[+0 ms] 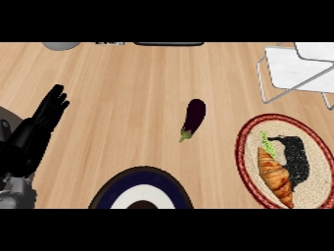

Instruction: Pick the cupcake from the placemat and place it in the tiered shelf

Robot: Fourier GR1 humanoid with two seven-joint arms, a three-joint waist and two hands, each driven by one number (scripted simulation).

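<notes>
The cupcake [268, 144] is hard for me to read from here. All I can pick out for certain is a small green part of the placemat's printed design, at the right of the head view. It touches the upper tip of a croissant [276, 176] that runs lengthwise down the mat. Pressed against both on the right is a black, speckled shape [296, 158], also long from top to bottom. It is part of the print too, not the cupcake's dark body or my right hand over it, and no grey forearm leads to it. So I cannot give that hand's state.

The tiered shelf [299, 68] stands beyond the mat, towards the upper right and near it. I judge the carry to be a short one, away from me and slightly right.

My left hand [43, 122] rests at the far left edge, fingers straight and spread upward, holding nothing. It is well apart from the mat, with an eggplant [193, 117] and a blue-rimmed plate [142, 188] lying between. The right side is plainly nearer, but the cupcake is already off the mat.
</notes>
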